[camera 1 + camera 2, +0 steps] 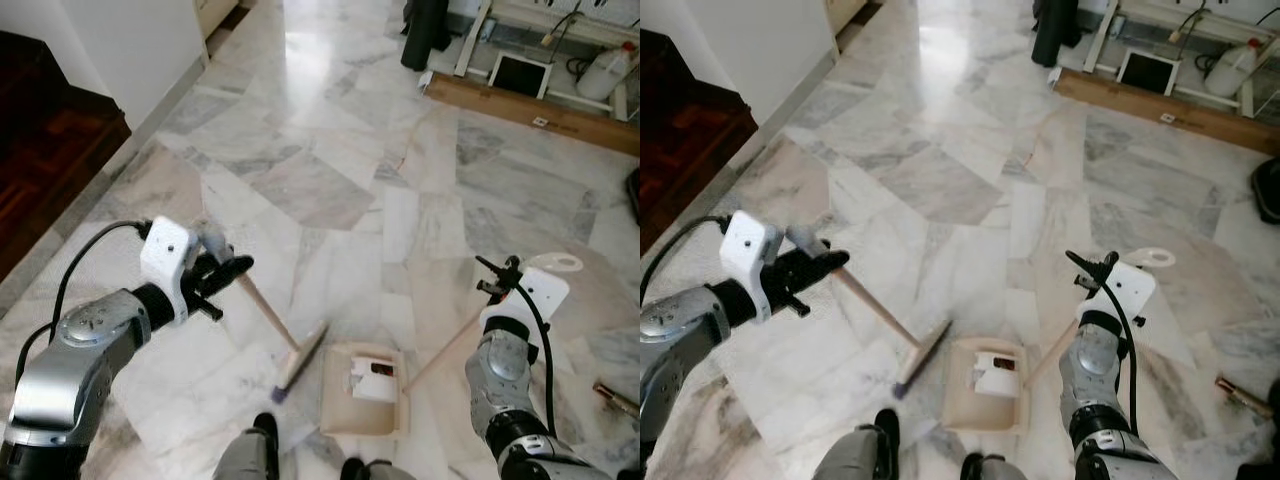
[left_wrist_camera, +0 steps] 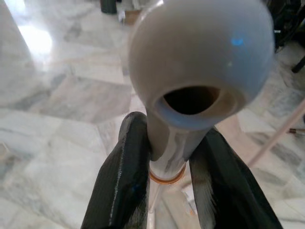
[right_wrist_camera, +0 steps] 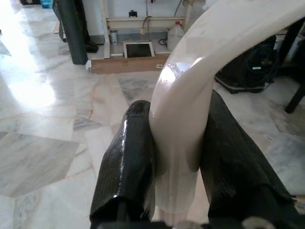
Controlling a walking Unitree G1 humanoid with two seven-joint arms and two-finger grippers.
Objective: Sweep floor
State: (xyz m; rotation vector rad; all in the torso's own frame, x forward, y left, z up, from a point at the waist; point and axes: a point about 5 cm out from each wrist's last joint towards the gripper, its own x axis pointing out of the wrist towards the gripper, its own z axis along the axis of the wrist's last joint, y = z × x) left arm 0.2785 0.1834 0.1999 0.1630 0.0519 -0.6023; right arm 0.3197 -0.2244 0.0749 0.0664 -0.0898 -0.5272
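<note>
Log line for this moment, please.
left gripper: shut on broom handle | right gripper: shut on dustpan handle | dustpan: holds scrap

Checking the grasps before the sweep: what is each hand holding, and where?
Left hand clamps the broom at the grey top end of its handle. Right hand clamps the dustpan by its cream loop grip.

your two head eyes look down on the same marble floor [image 1: 330, 150], while each wrist camera peers close along its own black fingers [image 2: 124, 181].
</note>
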